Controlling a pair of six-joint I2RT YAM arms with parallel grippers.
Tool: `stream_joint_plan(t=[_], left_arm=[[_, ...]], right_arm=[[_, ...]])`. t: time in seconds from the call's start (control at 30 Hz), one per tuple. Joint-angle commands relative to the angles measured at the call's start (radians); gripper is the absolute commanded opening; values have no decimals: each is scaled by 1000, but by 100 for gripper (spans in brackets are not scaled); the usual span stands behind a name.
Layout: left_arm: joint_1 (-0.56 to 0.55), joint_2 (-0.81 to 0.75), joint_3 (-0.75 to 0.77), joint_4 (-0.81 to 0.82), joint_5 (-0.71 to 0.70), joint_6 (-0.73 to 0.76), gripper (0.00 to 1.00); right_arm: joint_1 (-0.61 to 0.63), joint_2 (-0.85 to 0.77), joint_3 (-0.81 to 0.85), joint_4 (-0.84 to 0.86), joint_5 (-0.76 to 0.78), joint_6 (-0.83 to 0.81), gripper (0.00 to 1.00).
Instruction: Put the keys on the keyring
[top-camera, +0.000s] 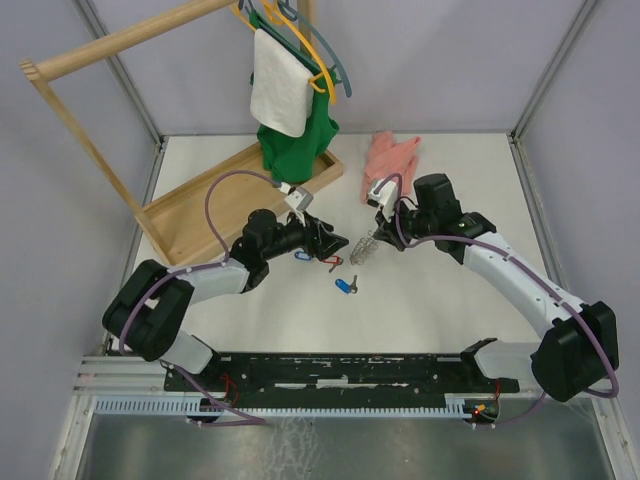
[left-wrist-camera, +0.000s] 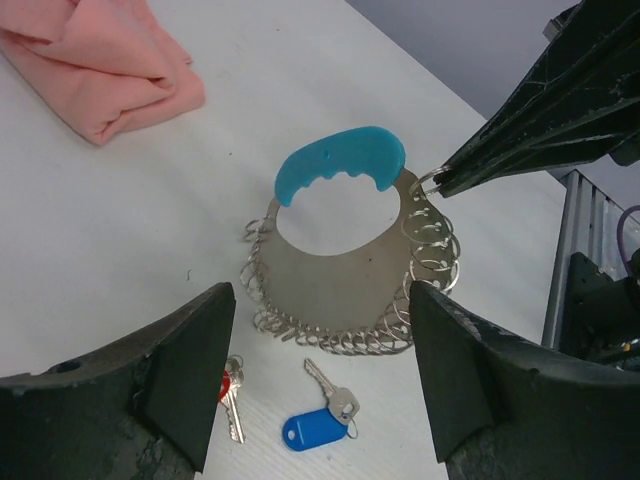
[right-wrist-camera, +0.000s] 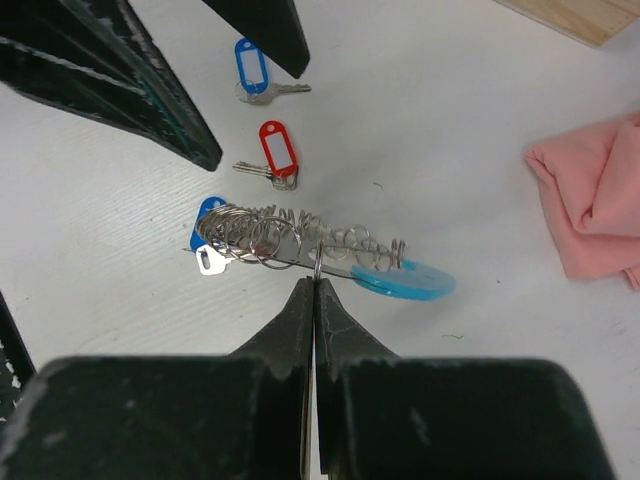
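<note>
While keyring (right-wrist-camera: 318, 248) edge is pinched, keys (right-wrist-camera: 278, 152) lie nearby.

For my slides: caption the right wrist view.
Right gripper pinches a wire loop of the silvery blue-handled keyring; red-tagged silver key and blue-tagged silver key lie loose beyond.

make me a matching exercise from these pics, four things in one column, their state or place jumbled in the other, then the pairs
Things
1 right gripper
2 left gripper
3 folded pink cloth
4 silver key with a red plastic tag

States or places
a open, holding nothing
b lying flat beside a blue-tagged key
c shut on a loop of the silvery coiled-wire keyring with a blue grip
d bunched up at the far side

Pairs: 1-c, 2-a, 3-d, 4-b
</note>
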Motion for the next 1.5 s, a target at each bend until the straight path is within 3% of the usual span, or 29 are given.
stream_joint_plan(t=[0.0,0.1,0.57,0.97,1.47], left_arm=[[-6,57,-20,337,81,94,74],[-6,71,-35,380,123,181,68],[-49,127,-45,420,200,363,66],[-66,207,-37,557,288,458,52],[-80,259,31,566,328,473,36]], right_arm=[[-2,-10,22,14,-102,-87,1],[-2,-19,-7,29,-121,-167,1],[2,-58,-98,59,-226,-563,1],[8,-61,-94,36,-265,-610,1],[15,-55,-94,36,-283,-615,1]])
